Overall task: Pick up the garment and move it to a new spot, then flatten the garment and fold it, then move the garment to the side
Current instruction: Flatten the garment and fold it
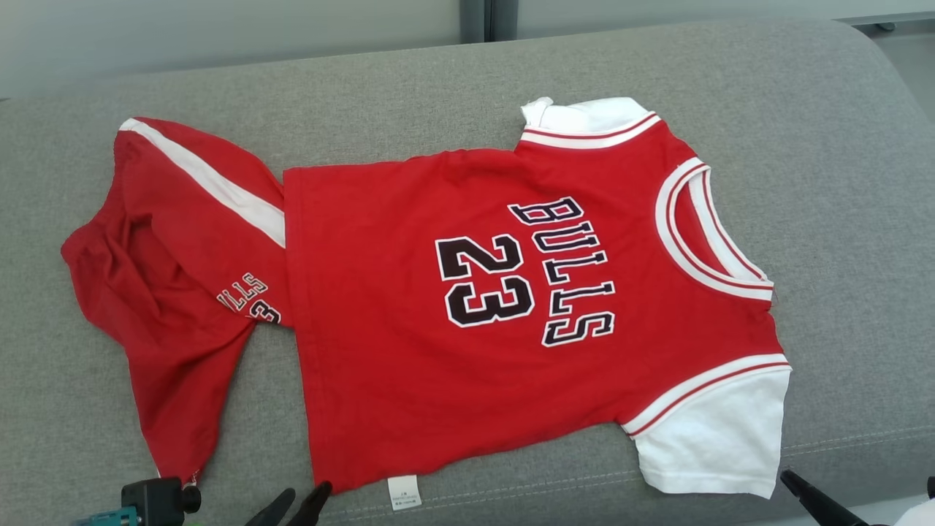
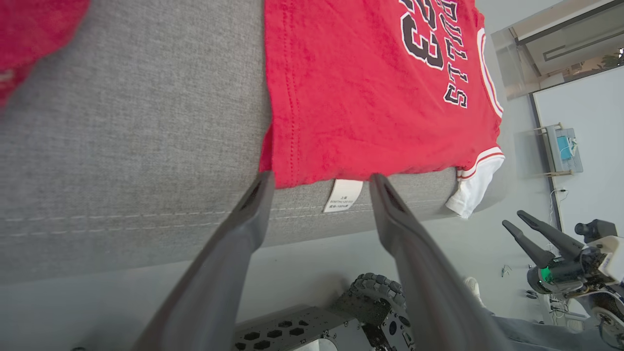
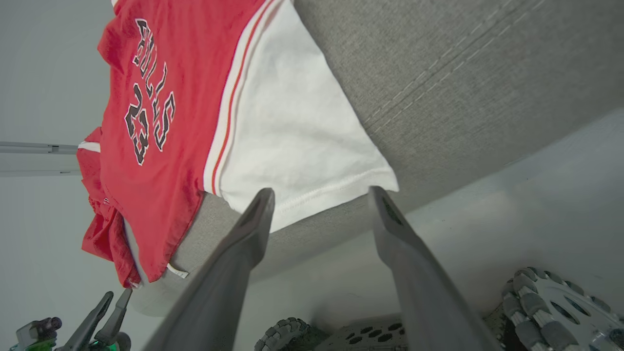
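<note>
The garment (image 1: 467,307), a red jersey with white sleeves and "BULLS 23" lettering, lies spread flat on a grey couch cushion (image 1: 438,80), collar to the right. My left gripper (image 2: 320,179) stands open just off the jersey's near hem (image 2: 312,175), with a white label (image 2: 343,195) hanging between its fingertips. In the head view it sits at the bottom edge (image 1: 303,494). My right gripper (image 3: 321,193) is open too, its tips just short of the near white sleeve (image 3: 292,131). One of its dark fingers (image 1: 803,497) shows at the lower right. Neither gripper holds anything.
Red shorts (image 1: 168,270) with a white stripe lie crumpled at the cushion's left, touching the jersey's hem. The cushion's front edge with stitched seams (image 2: 146,219) drops to a pale floor. My wheeled base (image 3: 551,302) is below the grippers.
</note>
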Controlling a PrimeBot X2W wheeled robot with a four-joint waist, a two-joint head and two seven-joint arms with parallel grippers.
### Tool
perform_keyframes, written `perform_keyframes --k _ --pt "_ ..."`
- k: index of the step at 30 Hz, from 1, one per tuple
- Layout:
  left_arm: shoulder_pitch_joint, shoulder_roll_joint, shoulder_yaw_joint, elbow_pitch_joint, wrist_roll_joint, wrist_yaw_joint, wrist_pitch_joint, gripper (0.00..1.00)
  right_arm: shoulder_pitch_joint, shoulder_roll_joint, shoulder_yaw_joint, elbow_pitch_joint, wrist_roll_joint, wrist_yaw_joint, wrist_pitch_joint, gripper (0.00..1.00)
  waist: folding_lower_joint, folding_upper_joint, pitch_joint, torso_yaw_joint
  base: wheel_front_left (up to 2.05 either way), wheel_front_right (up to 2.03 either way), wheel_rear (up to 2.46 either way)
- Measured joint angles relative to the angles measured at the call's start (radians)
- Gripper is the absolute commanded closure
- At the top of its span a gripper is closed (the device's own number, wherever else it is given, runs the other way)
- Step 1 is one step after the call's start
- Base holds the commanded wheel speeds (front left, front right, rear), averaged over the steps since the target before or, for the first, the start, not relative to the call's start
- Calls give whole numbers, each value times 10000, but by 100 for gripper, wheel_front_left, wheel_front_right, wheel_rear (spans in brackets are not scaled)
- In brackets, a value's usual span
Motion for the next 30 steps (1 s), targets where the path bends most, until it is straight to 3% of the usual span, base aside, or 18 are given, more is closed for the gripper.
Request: perform_keyframes --k 6,8,14,19,26,28,30 --pt "8 -63 -19 401 54 268 -146 0 15 -50 311 339 -685 -173 -65 0 0 0 -220 -108 0 0 0" --pt "7 71 81 512 506 407 -483 0 10 -255 253 464 -1475 -322 -508 0 0 0 -313 -129 0 0 0" --pt "-3 370 437 917 1810 821 -1546 0 -216 -802 -142 951 -4050 -1287 -2437 0 0 0 -673 -153 0 0 0" --pt "-1 178 802 986 2522 965 -1722 0 -356 -790 54 1018 -5806 -1465 -3756 0 0 0 -1017 -115 0 0 0" --pt "9 -86 1705 945 3551 1097 -1730 0 -472 -184 257 963 -7181 -1482 -3639 0 0 0 -1066 145 0 0 0" --pt "11 -474 2778 692 4182 1108 -1728 0 -631 58 249 930 -7754 -1482 -3639 0 0 0 -956 229 0 0 0" --pt "36 -635 3081 617 4472 1110 -1728 0 -661 146 261 940 -8006 -1482 -3638 0 0 0 -873 261 0 0 0"
